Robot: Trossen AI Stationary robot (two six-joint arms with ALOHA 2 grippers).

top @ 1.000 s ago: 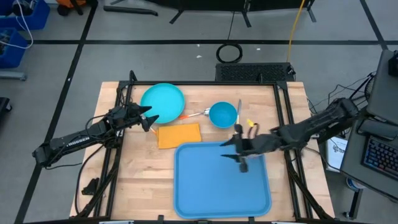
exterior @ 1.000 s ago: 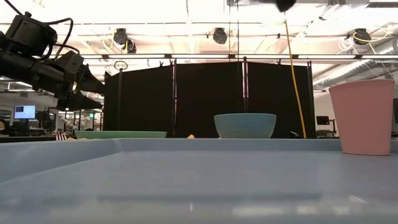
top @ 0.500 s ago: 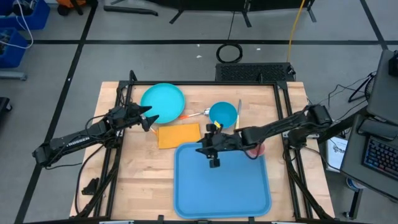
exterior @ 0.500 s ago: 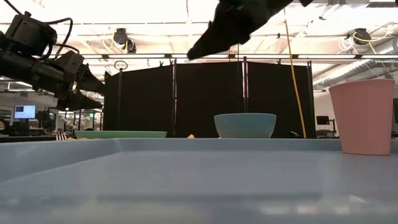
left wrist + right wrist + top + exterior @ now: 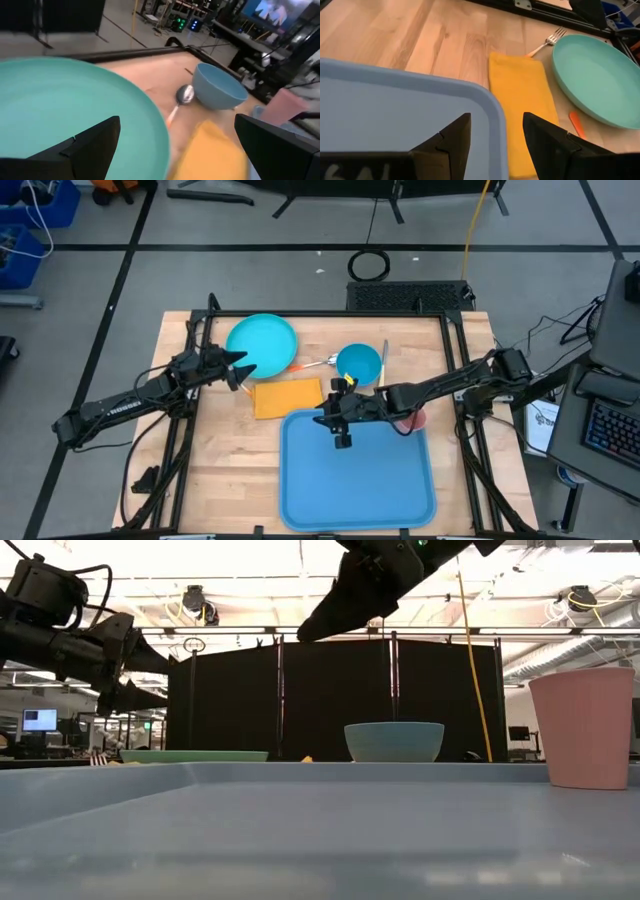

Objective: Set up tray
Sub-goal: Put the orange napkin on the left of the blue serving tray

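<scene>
Cup (image 5: 410, 419) on tray (image 5: 358, 480); napkin (image 5: 288, 397) between tray and plate (image 5: 261, 343)

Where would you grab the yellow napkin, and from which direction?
Pinch the napkin from above at its edge nearest the tray, probably. It lies flat on the table, so only an edge can be lifted, and the open right gripper hovers just beside that edge. The plate crowds the far side.
</scene>
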